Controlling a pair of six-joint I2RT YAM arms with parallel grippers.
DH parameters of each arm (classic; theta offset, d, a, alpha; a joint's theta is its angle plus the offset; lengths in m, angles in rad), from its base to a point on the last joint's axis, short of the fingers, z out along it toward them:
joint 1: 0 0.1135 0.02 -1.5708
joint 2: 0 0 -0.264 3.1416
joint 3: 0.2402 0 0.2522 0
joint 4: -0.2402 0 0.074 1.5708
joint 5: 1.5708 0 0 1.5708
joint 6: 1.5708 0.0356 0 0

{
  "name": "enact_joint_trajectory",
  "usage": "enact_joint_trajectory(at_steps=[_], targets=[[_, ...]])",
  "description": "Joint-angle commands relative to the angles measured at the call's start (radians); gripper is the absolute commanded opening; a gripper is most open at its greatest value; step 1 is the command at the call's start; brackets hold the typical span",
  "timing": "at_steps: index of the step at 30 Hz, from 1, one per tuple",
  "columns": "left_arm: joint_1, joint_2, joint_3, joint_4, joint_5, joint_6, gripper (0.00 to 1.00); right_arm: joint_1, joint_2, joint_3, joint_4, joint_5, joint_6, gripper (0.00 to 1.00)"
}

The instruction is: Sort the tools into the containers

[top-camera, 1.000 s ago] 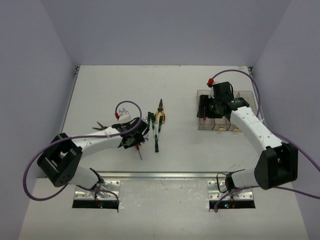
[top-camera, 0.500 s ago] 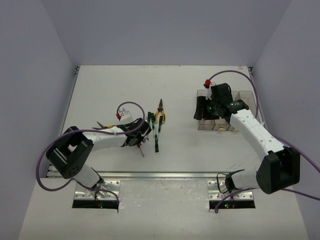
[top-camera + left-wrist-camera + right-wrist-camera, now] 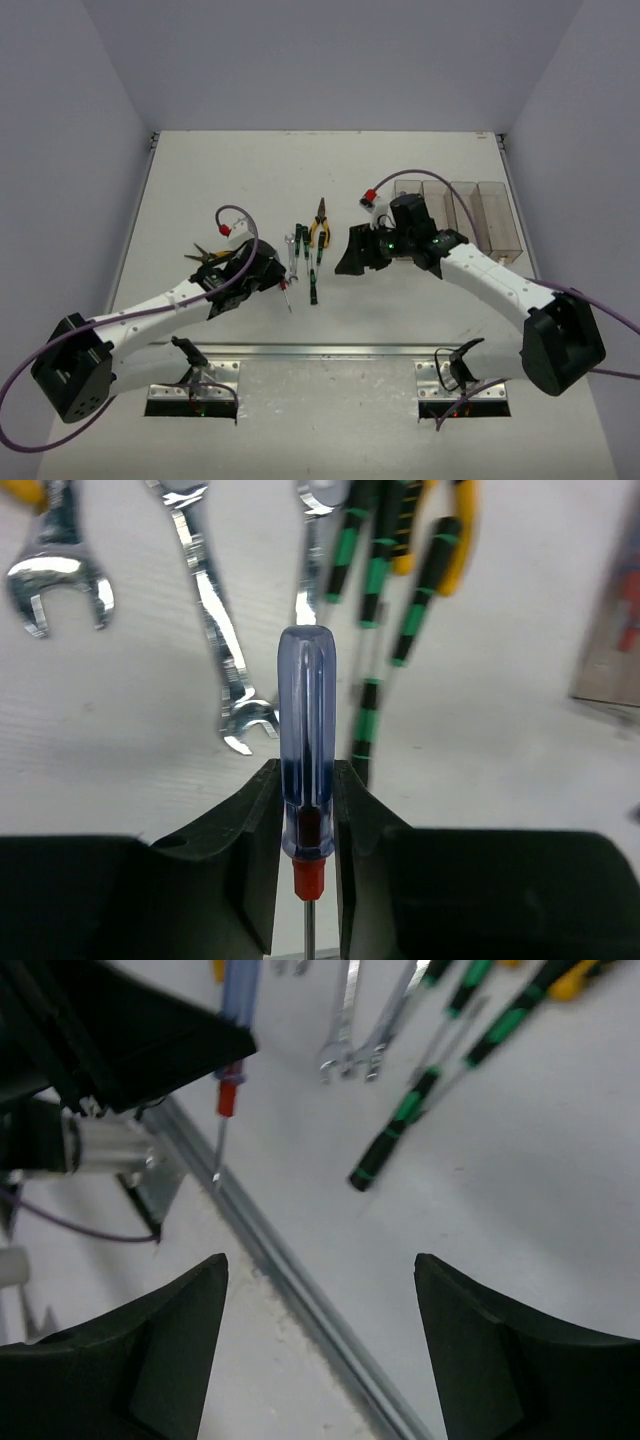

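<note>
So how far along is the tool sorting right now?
Done: red-and-blue screwdrivers in the leftmost of the four clear plastic bins. In hand: left gripper clamps a blue-handled, red-collared screwdriver; right gripper is open, empty. Left: silver wrenches, green-and-black screwdrivers and yellow-handled pliers lie on the white table.

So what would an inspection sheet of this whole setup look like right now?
Surface: white table, metal strip along its near edge.
Job's things: tools lie clustered mid-table: yellow-handled pliers, silver wrenches, green-and-black screwdrivers. Four clear containers stand joined at the right rear.
Clutter: nothing seen.
Grippers: left gripper shut on a blue-handled screwdriver; right gripper open, holding nothing, above the table beside the cluster.
Cables: purple cables loop from both arms.
Surroundings: plain pale walls on three sides.
</note>
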Motion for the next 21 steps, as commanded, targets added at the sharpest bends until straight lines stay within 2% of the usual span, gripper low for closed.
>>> enact_joint_trajectory(at_steps=[1, 4, 6, 10, 16, 17, 20, 21], targets=[[-0.015, -0.140, -0.018, 0.213, 0.162, 0.037, 0.00, 0.139, 0.001, -0.101, 0.421, -0.205, 0.170, 0.75], [-0.019, -0.178, -0.026, 0.257, 0.209, 0.026, 0.00, 0.203, 0.024, -0.128, 0.539, -0.181, 0.233, 0.74], [-0.022, -0.204, -0.033, 0.313, 0.245, 0.013, 0.00, 0.244, 0.062, -0.100, 0.558, -0.132, 0.238, 0.71], [-0.026, -0.236, -0.058, 0.385, 0.281, -0.020, 0.00, 0.291, 0.148, -0.053, 0.586, -0.043, 0.285, 0.55], [-0.039, -0.284, -0.127, 0.489, 0.281, -0.064, 0.00, 0.320, 0.227, -0.014, 0.644, 0.025, 0.340, 0.41], [-0.040, -0.288, -0.137, 0.494, 0.275, -0.069, 0.00, 0.322, 0.232, -0.011, 0.651, 0.035, 0.349, 0.36], [-0.040, -0.296, -0.151, 0.499, 0.260, -0.071, 0.00, 0.321, 0.235, -0.001, 0.638, 0.078, 0.358, 0.02], [-0.040, -0.296, -0.148, 0.499, 0.259, -0.063, 0.00, 0.321, 0.232, 0.000, 0.636, 0.082, 0.357, 0.00]])
